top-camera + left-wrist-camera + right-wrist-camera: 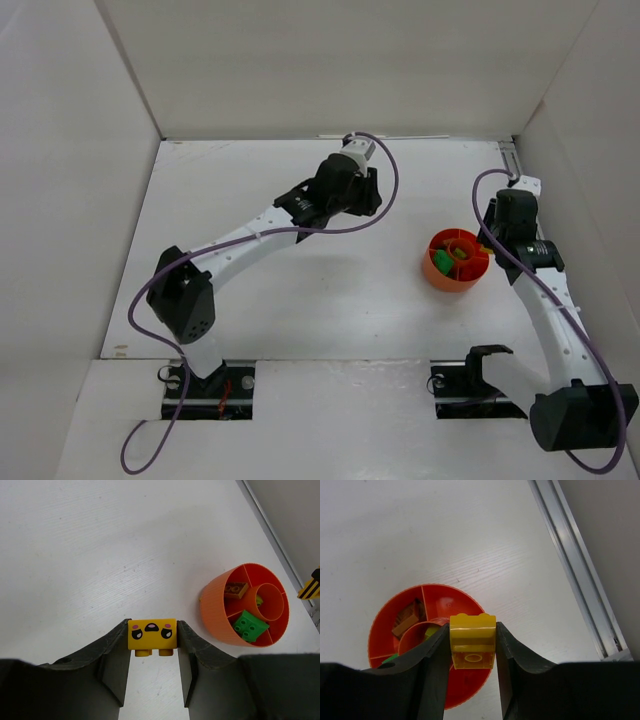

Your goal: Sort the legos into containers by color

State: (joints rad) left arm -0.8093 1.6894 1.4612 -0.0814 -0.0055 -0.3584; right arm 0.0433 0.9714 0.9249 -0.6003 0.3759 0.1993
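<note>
My left gripper (152, 630) is shut on a yellow brick with a printed face (152, 634), held above the bare table to the left of the bowl. The orange-red divided bowl (212, 611) holds a green brick (250, 626), a brown plate (236, 589) and a lime piece (258, 600) in separate compartments. My right gripper (472, 632) is shut on a black-striped yellow brick (472, 639), held over the bowl's (445, 600) near right rim. In the top view the bowl (440, 273) sits right of centre, the right gripper (487, 234) at its right edge and the left gripper (370, 196) further left and back.
An aluminium rail (575, 575) runs along the table's right side, close to the bowl, and it also shows in the left wrist view (280, 535). White walls (330, 60) enclose the table at the back and on both sides.
</note>
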